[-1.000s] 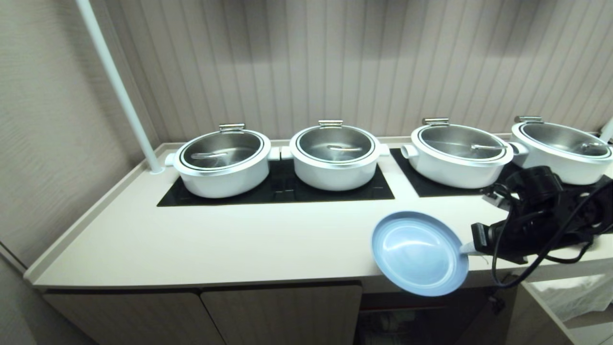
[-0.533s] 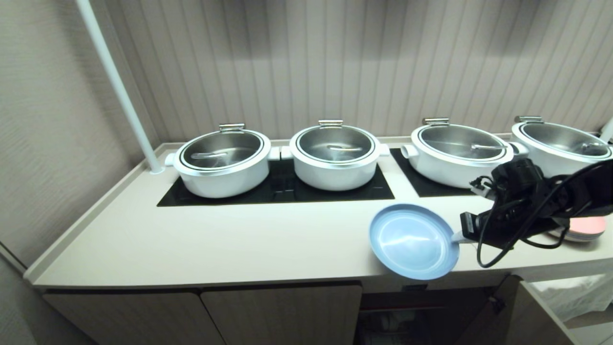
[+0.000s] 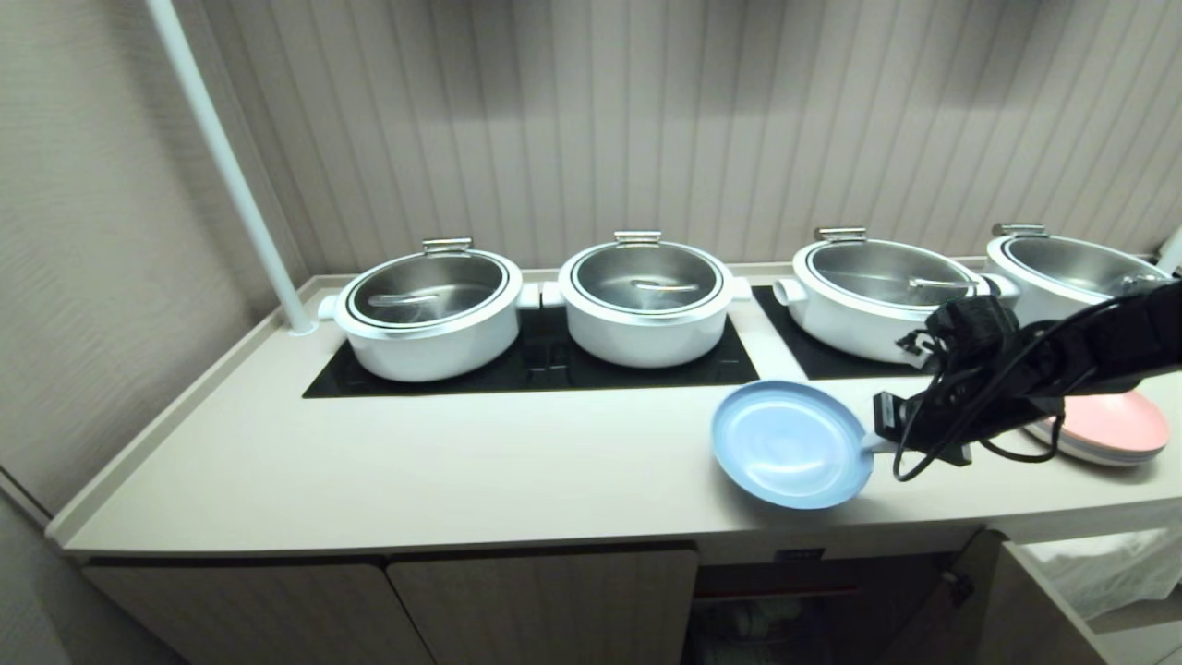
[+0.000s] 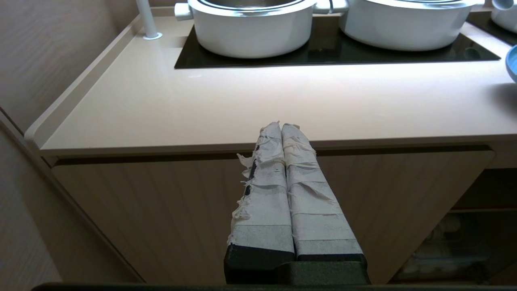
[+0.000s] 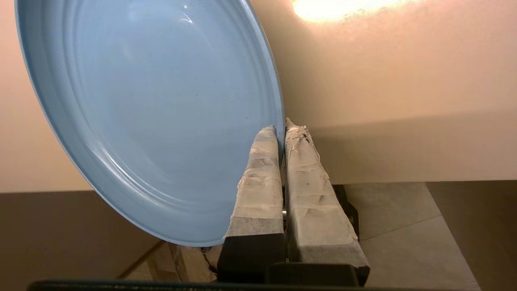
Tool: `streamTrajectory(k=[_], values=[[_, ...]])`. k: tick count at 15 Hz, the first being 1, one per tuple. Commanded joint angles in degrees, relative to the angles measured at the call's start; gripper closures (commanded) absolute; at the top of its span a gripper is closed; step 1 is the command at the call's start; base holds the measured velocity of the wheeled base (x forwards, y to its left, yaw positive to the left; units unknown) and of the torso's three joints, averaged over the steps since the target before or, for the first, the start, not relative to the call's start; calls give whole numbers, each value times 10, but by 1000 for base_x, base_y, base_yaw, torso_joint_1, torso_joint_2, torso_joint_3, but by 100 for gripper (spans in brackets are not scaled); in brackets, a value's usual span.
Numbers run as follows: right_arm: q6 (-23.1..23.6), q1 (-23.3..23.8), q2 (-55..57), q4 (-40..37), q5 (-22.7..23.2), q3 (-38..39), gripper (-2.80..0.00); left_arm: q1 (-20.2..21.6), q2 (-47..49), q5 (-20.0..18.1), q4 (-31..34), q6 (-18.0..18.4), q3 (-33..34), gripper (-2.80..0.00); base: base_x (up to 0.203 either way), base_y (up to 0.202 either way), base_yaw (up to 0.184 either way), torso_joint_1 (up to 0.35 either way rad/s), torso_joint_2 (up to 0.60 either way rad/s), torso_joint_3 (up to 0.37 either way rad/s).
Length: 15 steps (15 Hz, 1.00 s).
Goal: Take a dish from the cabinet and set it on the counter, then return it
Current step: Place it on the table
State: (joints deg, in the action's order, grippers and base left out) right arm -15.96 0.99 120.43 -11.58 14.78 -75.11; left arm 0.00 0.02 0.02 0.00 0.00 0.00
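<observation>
Here the light-blue dish (image 3: 790,445) is pinched by its rim in the right hand (image 3: 874,442), whose two taped fingers (image 5: 258,178) are pressed onto the edge from either side. The dish is held over the front part of the cream tabletop (image 3: 443,462), tilted a little, just in front of the right-hand black cooktop panel (image 3: 813,356); whether its underside touches the surface cannot be told. The right arm is seen reaching in from the right, with black cables looped round its wrist. Behind and beside it, a stack of plates with a pink one uppermost (image 3: 1103,427) is set on the tabletop. Four white pots with glass lids (image 3: 427,314) are lined up on the cooktop panels along the back wall. Below, the cabinet (image 3: 545,605) is shown with its left doors closed and an open compartment to the right. The left hand (image 4: 280,126) is parked in front of the cabinet, below the tabletop edge, its taped fingers pressed together on nothing.
</observation>
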Motion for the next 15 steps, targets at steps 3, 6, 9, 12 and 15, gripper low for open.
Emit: streamTrajectory(k=[3,6,9,12,15], values=[[-43,0,40,-19,-24,-50,0,0,0,0,0,0,0,0,0,0,0,0,0,0],[-68,2,53,-20,-60,-57,0,0,0,0,0,0,0,0,0,0,0,0,0,0],[-79,14,65,-17,-77,-59,0,0,0,0,0,0,0,0,0,0,0,0,0,0],[-85,15,76,-19,-76,-84,0,0,0,0,0,0,0,0,0,0,0,0,0,0],[-86,8,95,-24,-75,-127,0,0,0,0,0,0,0,0,0,0,0,0,0,0]])
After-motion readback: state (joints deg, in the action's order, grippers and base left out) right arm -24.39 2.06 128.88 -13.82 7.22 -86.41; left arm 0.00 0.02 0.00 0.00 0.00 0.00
